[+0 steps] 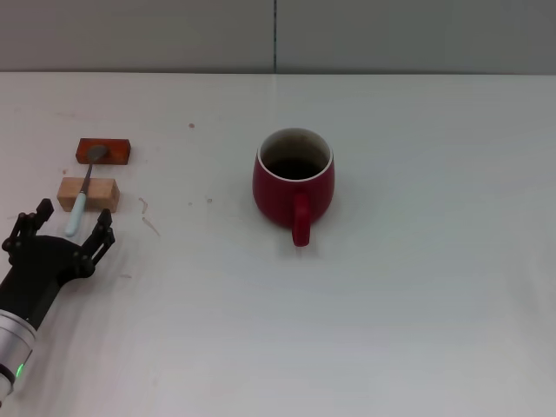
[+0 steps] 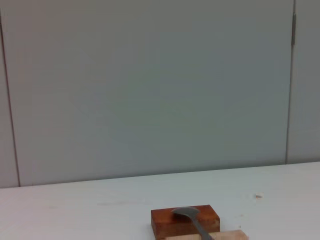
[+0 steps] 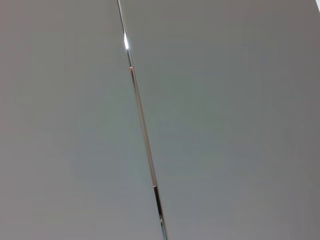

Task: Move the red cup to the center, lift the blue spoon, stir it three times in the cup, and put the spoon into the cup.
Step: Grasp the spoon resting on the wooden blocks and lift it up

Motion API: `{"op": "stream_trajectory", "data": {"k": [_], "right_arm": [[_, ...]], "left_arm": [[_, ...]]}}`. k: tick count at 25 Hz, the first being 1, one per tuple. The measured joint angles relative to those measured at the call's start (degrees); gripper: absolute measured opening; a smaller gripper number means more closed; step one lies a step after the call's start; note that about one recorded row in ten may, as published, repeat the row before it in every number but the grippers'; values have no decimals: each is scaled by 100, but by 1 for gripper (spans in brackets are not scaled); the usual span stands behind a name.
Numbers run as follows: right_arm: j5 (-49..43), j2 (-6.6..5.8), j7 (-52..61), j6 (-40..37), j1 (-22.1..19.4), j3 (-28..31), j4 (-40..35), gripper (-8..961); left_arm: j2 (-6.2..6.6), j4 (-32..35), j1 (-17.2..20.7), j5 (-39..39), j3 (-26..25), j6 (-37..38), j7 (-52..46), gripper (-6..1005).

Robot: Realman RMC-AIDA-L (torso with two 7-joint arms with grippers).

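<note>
The red cup stands upright near the middle of the white table, its handle turned toward me, dark inside. The blue spoon lies at the far left, its grey bowl resting on a red-brown block and its pale handle across a light wooden block. My left gripper sits just in front of the spoon's handle end, fingers spread open on either side of the handle tip, holding nothing. The left wrist view shows the spoon bowl on the red-brown block. My right gripper is out of view.
The white table stretches wide to the right and front of the cup. A grey panelled wall runs along the table's far edge. The right wrist view shows only wall panels.
</note>
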Motion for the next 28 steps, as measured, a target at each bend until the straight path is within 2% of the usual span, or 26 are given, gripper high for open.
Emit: {"op": "stream_trajectory", "data": {"k": [4, 14, 25, 28], "right_arm": [[-6, 0, 0, -14, -6, 0, 1, 843], [-13, 0, 0, -23, -16, -5, -3, 843], [-16, 1, 0, -31, -9, -9, -3, 843], [-16, 3, 0, -34, -8, -8, 0, 843]], "left_arm": [[0, -26, -2, 0, 18, -74, 0, 799], [4, -46, -6, 34, 26, -41, 0, 586], [4, -46, -15, 2, -17, -44, 0, 565], [8, -46, -22, 0, -18, -47, 0, 435]]}}
